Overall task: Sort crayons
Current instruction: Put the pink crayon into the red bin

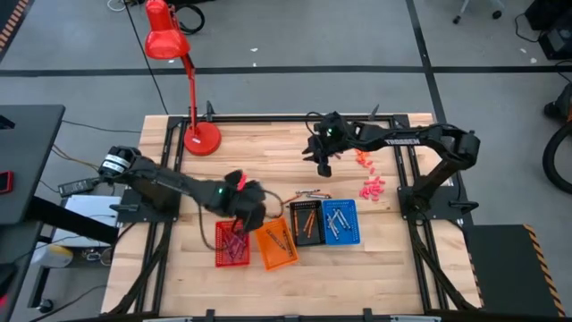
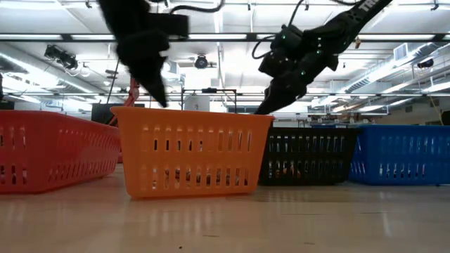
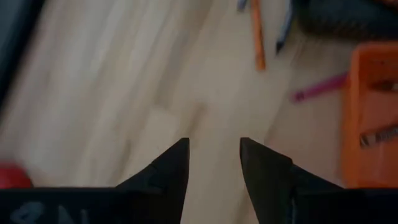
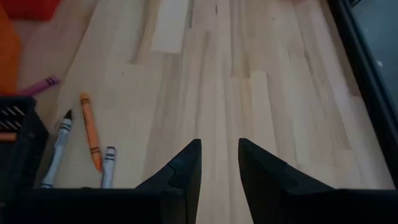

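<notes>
Several loose crayons (image 1: 311,194) lie flat on the wooden table just beyond the black basket (image 1: 307,222). The right wrist view shows an orange one (image 4: 91,132), two grey ones (image 4: 57,149) and a purple one (image 4: 40,85). My left gripper (image 3: 214,155) is open and empty, and hovers by the red basket (image 1: 232,243) and the orange basket (image 1: 275,246). In its view an orange crayon (image 3: 258,43) and a magenta crayon (image 3: 320,87) lie on the table ahead. My right gripper (image 4: 219,155) is open and empty, above bare wood on the far side of the loose crayons (image 1: 322,166).
Four small baskets stand in a row near the front: red, orange, black and blue (image 1: 340,221), with crayons inside. Small pink and orange pieces (image 1: 371,188) lie at the right. A red desk lamp (image 1: 201,139) stands at the far left. Bare wood lies between the lamp and my right gripper.
</notes>
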Tool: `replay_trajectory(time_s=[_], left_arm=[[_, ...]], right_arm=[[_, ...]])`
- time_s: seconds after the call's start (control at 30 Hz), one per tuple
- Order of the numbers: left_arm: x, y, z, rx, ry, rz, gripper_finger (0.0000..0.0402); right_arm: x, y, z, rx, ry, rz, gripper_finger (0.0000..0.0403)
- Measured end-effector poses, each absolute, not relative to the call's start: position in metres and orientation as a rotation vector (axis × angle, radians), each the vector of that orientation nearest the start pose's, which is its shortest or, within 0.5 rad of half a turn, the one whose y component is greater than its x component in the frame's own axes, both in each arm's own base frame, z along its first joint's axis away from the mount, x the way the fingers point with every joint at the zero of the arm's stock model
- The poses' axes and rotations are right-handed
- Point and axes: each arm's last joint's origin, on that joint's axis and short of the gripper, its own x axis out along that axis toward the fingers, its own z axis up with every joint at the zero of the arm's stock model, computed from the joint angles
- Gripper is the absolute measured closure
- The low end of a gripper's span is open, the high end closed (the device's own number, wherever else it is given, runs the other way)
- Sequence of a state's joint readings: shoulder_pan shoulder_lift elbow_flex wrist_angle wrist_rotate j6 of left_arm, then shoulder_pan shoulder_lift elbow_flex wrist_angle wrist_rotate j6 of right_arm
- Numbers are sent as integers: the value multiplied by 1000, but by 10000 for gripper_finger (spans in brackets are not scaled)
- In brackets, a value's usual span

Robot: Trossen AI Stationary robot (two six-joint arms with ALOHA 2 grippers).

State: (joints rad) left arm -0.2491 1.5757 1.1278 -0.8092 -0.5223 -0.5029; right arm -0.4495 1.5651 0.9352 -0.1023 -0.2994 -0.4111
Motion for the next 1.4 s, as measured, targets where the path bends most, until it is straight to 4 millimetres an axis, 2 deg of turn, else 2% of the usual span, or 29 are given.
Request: replay_trajectory(time_s=[0.1, 0.23, 0.43, 0.63, 0.77, 0.97, 1.17, 1.4], left_arm=[[304, -40, 231, 98, 1009, 471, 246], [313, -16, 226, 88, 974, 422, 246], [314, -4, 206, 19, 914, 356, 246], [314, -9, 186, -15, 868, 157, 246], [316, -15, 171, -63, 914, 35, 246], [321, -27, 155, -40, 945, -20, 246], [325, -39, 147, -35, 933, -103, 246], [327, -48, 150, 15, 889, -150, 246]], right_arm=[[293, -121, 216, -130, 704, -8, 292], [286, -105, 229, -139, 692, -9, 292], [267, -87, 242, -201, 655, -80, 292], [251, -76, 246, -216, 611, -70, 292], [249, -75, 245, -190, 611, -74, 292], [246, -74, 236, -169, 633, -72, 292], [246, -74, 235, -167, 632, -76, 292], [246, -74, 235, -162, 625, -81, 292]])
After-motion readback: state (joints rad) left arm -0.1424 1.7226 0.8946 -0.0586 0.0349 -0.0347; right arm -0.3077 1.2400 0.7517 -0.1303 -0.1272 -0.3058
